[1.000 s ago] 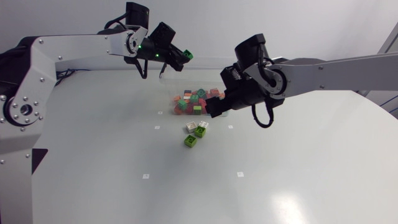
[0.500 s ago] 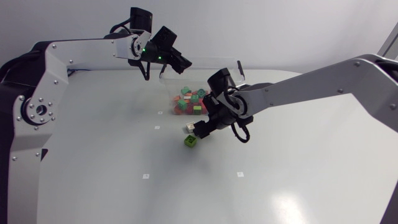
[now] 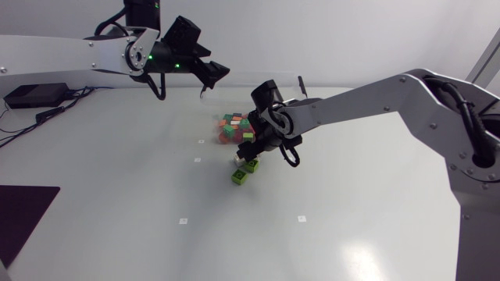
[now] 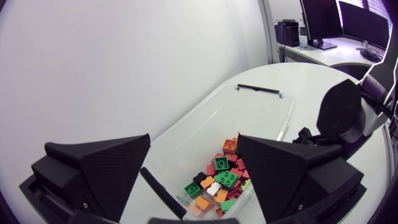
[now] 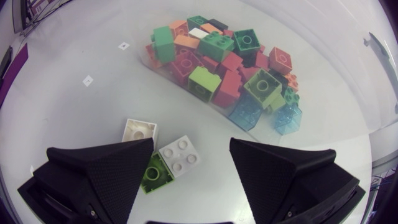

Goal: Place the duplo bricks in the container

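Our right fingers stand wide open and hold nothing; they hang low over the loose duplo bricks on the table, with one white brick lying in the gap between them, touched from neither side as far as we can see. A second white brick lies just beside it; a lime-green brick crowds against them, partly under one finger. The head view shows a further green brick a little apart, on the side away from the container. The clear container is just ahead of these fingers; its heap of red, orange, green and blue bricks is gathered at the end nearest them. Our left fingers are likewise spread wide and empty, hanging above the container and looking down into it.

We judge the pick-up of the white brick to be the step in hand; the risks come from the crowding. The brick sits skewed to the fingers, so closing could twist it out or drag a neighbour along; a finger coming down on the lime-green brick would jam or scatter the cluster. The container wall is near, so a careless lift could knock it; our left arm hangs over the drop spot, so the two arms could meet there.
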Controlling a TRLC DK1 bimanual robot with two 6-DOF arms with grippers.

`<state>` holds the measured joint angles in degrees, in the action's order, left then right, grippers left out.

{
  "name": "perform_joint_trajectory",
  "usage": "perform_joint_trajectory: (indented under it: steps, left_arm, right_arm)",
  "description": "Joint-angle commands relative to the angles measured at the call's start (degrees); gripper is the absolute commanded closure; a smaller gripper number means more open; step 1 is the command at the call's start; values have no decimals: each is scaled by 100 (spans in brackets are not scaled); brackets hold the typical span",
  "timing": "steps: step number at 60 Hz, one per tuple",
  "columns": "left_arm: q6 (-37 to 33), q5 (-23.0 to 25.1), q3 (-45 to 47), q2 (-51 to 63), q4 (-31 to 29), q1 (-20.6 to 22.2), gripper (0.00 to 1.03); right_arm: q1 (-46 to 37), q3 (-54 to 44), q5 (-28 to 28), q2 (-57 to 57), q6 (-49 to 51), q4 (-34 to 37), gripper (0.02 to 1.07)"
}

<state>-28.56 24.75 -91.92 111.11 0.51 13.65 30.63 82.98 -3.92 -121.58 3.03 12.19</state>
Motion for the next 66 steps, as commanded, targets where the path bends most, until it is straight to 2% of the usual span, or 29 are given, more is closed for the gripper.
perform_joint_trajectory:
  steps: [1, 11, 25, 43, 66]
  left_arm:
    - [-80, -14, 464, -353, 142, -126, 5]
    - [-115, 38, 1097, -828, 458, -258, 5]
    - [-212, 38, 2073, -1689, 907, -214, 5]
    - [-440, 65, 2855, -2445, 951, -231, 5]
    - [-932, 293, 3488, -2805, 863, -258, 5]
  right_arm:
    - [-57, 201, -65, -226, -83, 161, 19]
    - [-84, 447, -65, -349, -259, 451, 19]
    - [-40, 676, -73, -569, -408, 662, 19]
    - [-49, 983, -91, -674, -478, 1339, 19]
    - [-128, 271, -21, -41, -531, 1453, 21]
